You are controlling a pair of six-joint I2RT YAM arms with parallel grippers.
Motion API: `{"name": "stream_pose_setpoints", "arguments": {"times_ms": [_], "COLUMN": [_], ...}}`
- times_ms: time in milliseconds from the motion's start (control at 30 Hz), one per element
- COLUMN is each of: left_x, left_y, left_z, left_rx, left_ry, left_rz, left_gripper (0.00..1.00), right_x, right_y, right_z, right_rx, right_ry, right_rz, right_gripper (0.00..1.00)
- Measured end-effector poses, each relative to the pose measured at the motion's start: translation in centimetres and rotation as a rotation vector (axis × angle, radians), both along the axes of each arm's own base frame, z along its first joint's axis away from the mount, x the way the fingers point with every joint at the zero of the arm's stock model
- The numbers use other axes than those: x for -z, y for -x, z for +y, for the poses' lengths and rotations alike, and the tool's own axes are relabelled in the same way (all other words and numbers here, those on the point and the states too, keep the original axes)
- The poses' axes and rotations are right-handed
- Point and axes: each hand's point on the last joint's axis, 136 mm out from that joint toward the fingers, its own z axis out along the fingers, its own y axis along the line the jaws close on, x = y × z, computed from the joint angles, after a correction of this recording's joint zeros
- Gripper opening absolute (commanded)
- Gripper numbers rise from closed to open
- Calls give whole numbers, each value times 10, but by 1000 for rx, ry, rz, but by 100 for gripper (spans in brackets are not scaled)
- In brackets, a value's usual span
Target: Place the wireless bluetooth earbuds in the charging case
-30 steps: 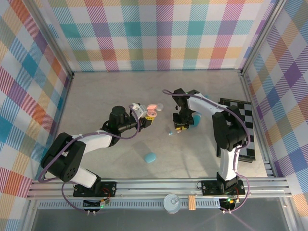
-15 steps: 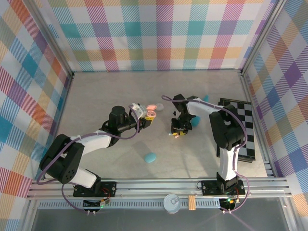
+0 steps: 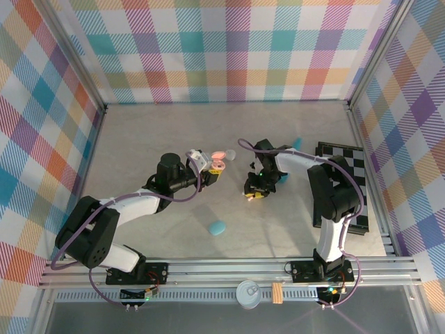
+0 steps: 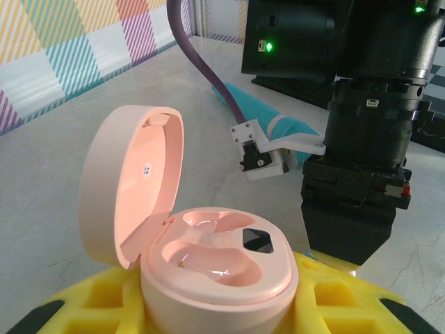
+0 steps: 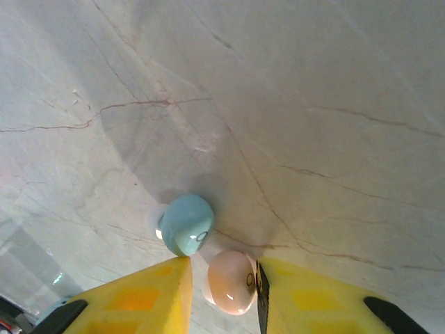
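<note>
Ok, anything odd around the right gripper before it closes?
One thing: a teal earbud lies right at one fingertip of the right gripper, close beside the pink earbud between its fingers. Closing could catch or knock it.

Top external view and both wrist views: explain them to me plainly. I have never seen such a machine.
Two robot arms stand at a table's near edge. The top external view looks down from above; each wrist view rides on an arm, behind its yellow fingers. The left gripper holds an open pink charging case. The right gripper points down, a pink earbud between its fingers; whether clamped, I cannot tell. A teal earbud lies beside it. A teal case and a checkered board lie on the table.
</note>
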Motion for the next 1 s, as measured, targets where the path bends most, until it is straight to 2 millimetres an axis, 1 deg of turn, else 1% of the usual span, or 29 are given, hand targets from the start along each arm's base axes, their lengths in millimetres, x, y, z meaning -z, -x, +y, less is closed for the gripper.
{"name": "stream_pose_setpoints", "arguments": {"times_ms": [200, 333, 600, 700, 800, 1000], "left_x": [-2, -3, -3, -3, -3, -3], "left_y": [0, 0, 1, 0, 0, 0], "left_z": [0, 0, 0, 0, 0, 0], "left_rx": [2, 2, 2, 2, 2, 2], "left_ry": [-1, 0, 0, 0, 0, 0], "left_rz": [-10, -12, -13, -12, -13, -13], "left_gripper": [27, 27, 27, 27, 27, 27], "right_x": [-4, -5, -6, -4, 2, 1], "right_y": [-3, -4, -4, -3, -1, -2], "right_z": [2, 8, 10, 10, 9, 9], "right_rx": [32, 39, 42, 41, 43, 47], "right_ry": [-55, -94, -112, -110, -101, -112], "right_rz": [-4, -6, -2, 3, 21, 30], "right_gripper": [29, 28, 29, 29, 28, 28]}}
